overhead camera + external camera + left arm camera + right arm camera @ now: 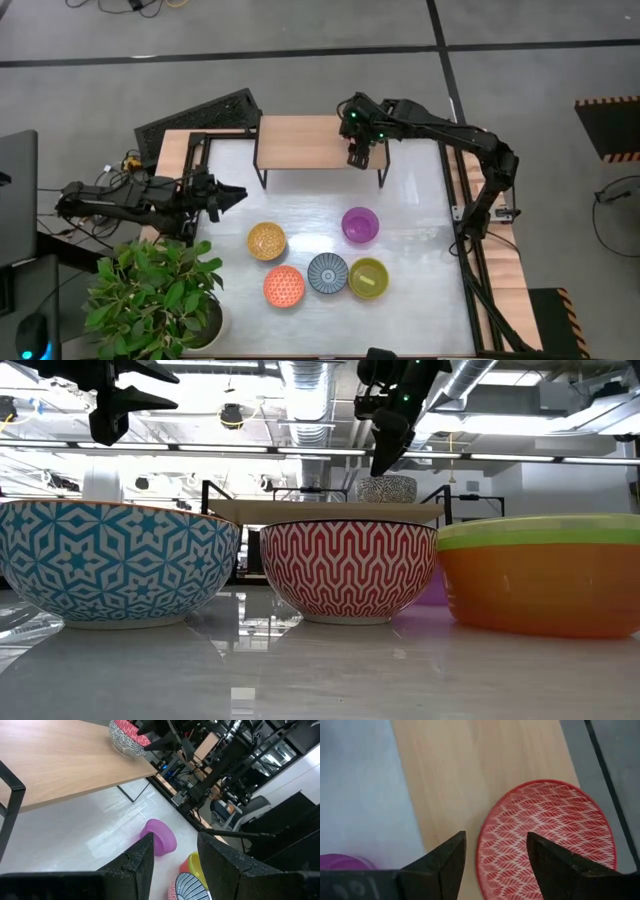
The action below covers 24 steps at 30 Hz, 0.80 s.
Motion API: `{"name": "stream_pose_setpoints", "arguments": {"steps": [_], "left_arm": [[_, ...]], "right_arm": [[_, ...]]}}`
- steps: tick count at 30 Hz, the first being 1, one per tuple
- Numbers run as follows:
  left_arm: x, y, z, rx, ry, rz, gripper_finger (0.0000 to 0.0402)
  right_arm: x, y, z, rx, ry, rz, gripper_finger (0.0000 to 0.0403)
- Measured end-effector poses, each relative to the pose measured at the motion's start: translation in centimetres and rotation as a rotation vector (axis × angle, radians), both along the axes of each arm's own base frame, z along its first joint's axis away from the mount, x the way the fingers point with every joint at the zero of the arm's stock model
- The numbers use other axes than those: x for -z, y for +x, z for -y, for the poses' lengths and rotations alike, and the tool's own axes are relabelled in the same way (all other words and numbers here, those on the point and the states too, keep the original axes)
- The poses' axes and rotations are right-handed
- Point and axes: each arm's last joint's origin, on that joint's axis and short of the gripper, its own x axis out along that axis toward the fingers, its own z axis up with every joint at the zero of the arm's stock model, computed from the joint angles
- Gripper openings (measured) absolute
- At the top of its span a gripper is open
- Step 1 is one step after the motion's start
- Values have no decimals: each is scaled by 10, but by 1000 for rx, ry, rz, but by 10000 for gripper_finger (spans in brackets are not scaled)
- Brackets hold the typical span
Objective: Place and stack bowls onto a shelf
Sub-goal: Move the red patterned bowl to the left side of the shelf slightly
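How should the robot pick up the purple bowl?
The purple bowl sits upright on the table with its mouth open to the top, a gap apart from the olive-yellow bowl. A hand would probably do best coming straight down and pinching the rim, one finger inside and one outside, likely on the side facing the shelf, where no other bowl crowds it.

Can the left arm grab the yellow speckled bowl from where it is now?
Probably yes. The left gripper hangs open beside the yellow speckled bowl, with bare table between them and nothing blocking the way.
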Motion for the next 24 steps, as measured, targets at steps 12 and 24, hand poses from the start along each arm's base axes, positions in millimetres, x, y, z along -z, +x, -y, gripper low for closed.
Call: {"name": "stream_pose_setpoints", "arguments": {"steps": [12, 24], "left_arm": [[0, 0, 0, 0, -1, 0, 135], [0, 0, 0, -1, 0, 0, 135]], "right_arm": [[28, 19, 4, -3, -38, -102, 207], [27, 22, -4, -23, -97, -130, 37]]}}
